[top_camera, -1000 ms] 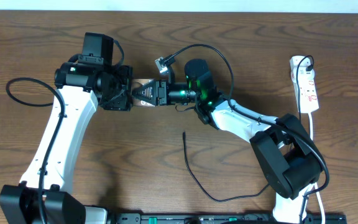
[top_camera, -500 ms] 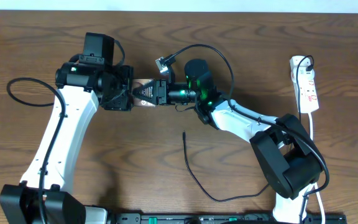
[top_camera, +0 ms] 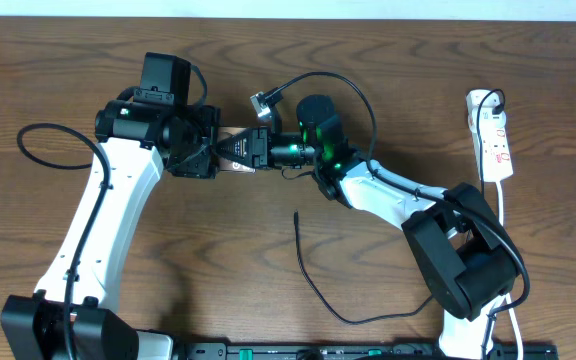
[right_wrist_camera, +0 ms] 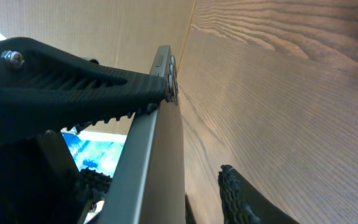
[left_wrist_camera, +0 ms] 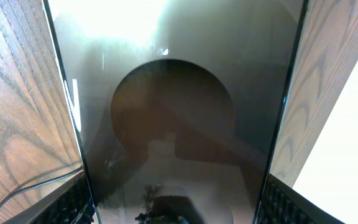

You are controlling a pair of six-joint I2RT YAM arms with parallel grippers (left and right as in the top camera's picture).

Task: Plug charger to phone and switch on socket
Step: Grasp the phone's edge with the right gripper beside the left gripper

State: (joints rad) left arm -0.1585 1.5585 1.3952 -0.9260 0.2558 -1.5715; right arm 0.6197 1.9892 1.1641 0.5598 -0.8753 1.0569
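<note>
The phone (top_camera: 231, 136) is held above the table between my two grippers. In the left wrist view its dark glossy face (left_wrist_camera: 179, 124) fills the frame. My left gripper (top_camera: 211, 152) is shut on it, one finger on each long edge (left_wrist_camera: 179, 208). My right gripper (top_camera: 250, 150) is open around the phone's other end; in the right wrist view the phone (right_wrist_camera: 160, 162) is edge-on and my lower finger stands apart from it (right_wrist_camera: 166, 190). The charger (top_camera: 313, 285) lies loose on the table, its tip near the middle. The socket (top_camera: 495, 140) lies at the far right.
A thick black robot cable with a small grey connector (top_camera: 260, 101) arches over the right wrist. Another black cable loop (top_camera: 28, 150) lies at the left. The socket's white lead (top_camera: 503, 205) runs down the right edge. A black rail (top_camera: 368, 350) runs along the front.
My left arm has shifted slightly to the right, with the phone still in its fingers. The right arm, charger and socket have not moved.
</note>
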